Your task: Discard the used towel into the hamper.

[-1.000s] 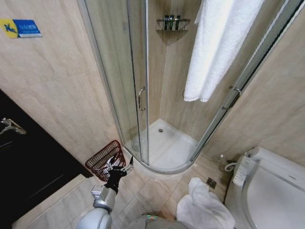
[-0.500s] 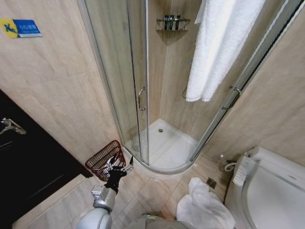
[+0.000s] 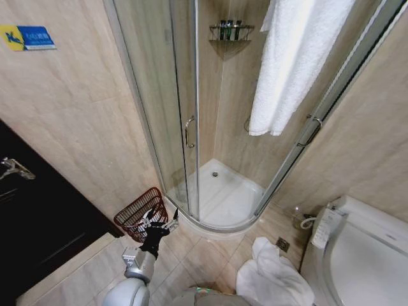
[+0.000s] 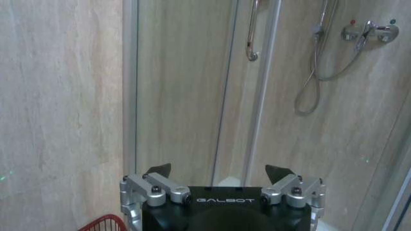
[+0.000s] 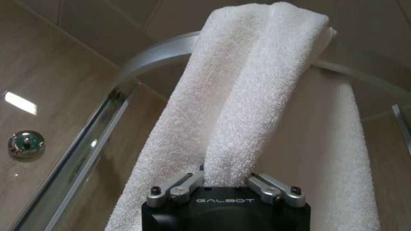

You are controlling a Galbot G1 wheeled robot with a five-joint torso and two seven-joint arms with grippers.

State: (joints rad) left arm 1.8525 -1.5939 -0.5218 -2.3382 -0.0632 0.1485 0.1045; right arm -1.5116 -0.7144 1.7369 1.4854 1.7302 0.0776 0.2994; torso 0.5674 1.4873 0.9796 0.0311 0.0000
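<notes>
**Over the shower rail: right gripper pinching the towel, hamper well below on the floor**

At head view, towel [image 3: 296, 60] hangs white and thick over the curved top rail of the shower enclosure [image 3: 191, 127], draped in long folds, lower hem free just above the door handle level. Hamper [image 3: 141, 213] sits on the floor tiles beside the shower tray, against the wall: small, rectangular, dark-red wire, ribbed, mouth tipped toward the robot. Left gripper [image 3: 159, 221] hovers just over the hamper's near rim, fingers spread, holding nothing. A second white towel heap [image 3: 271, 277] lies on the floor near the toilet [image 3: 357, 255].

Left wrist view: left gripper [image 4: 222, 173] fingers apart, empty, facing the shower glass; a corner of the red hamper [image 4: 106, 224] just beside it.

Right wrist view: right gripper [image 5: 224, 180] clenched on a fold of the towel [image 5: 250, 96], which runs up and over the rail [image 5: 154, 50] above.

Risks, my read:
- Grip is on one fold only; heavy terry could slip out on the pull.
- Towel straddles the rail, so a sideways tug may drag or snag instead of lifting clear.
- Hamper is small and tilted; a long towel could spill over the rim or tip it.
- Left gripper parked at the rim may block the drop.
</notes>
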